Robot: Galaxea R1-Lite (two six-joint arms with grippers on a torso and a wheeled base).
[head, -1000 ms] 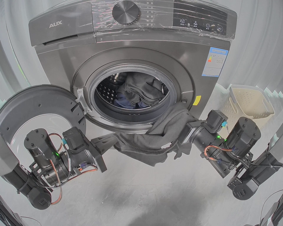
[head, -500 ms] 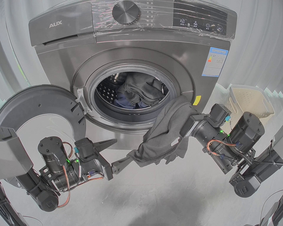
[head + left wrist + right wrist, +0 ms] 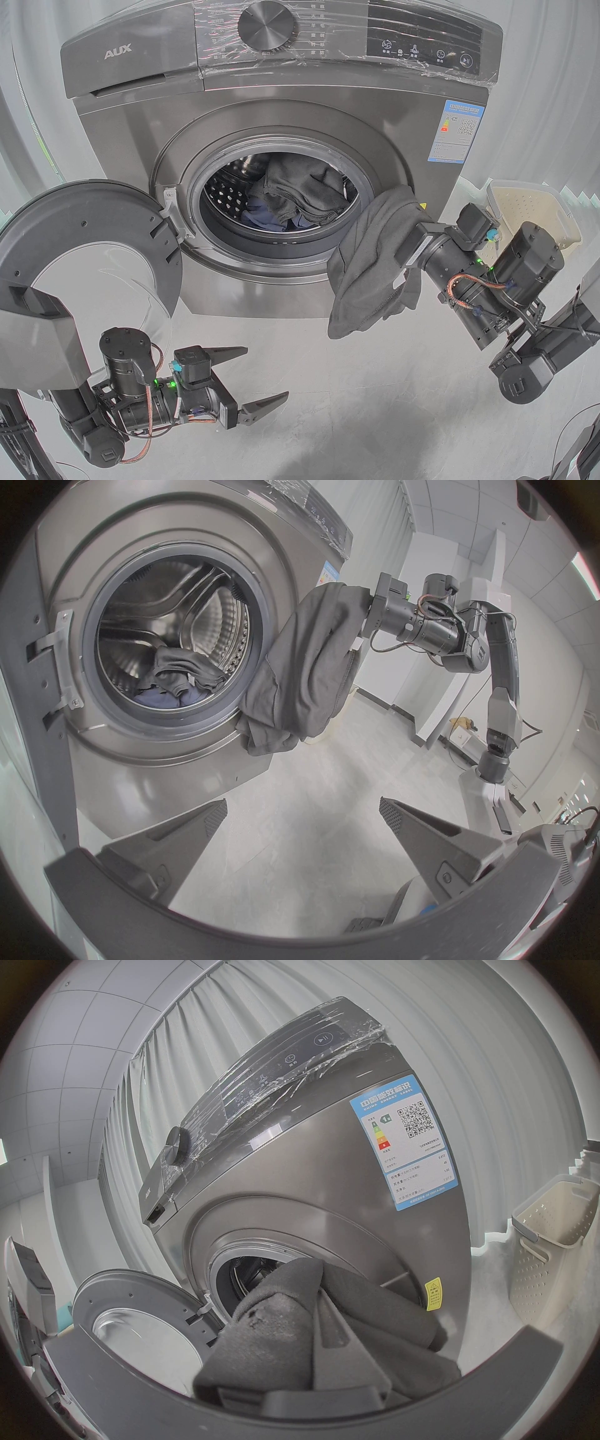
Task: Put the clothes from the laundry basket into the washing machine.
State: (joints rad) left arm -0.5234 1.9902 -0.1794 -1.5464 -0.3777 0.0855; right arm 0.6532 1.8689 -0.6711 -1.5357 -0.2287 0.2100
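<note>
Jaws: right gripper (image 3: 414, 245) clamped on vertically hanging dark garment (image 3: 369, 262), left gripper (image 3: 266, 373) apart.

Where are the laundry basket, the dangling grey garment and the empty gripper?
laundry basket (image 3: 531, 214), head view, perforated inner wall.
grey garment (image 3: 365, 269), head view, hanging middle.
left gripper (image 3: 267, 372), head view, midway between fingertips.

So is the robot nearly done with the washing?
Nearly. Done: some clothes lie in the washer drum, and the basket looks empty as far as it shows. In hand: the right gripper grips a dark garment hanging outside the opening. The left gripper is open and empty. Left: get that garment in.
</note>
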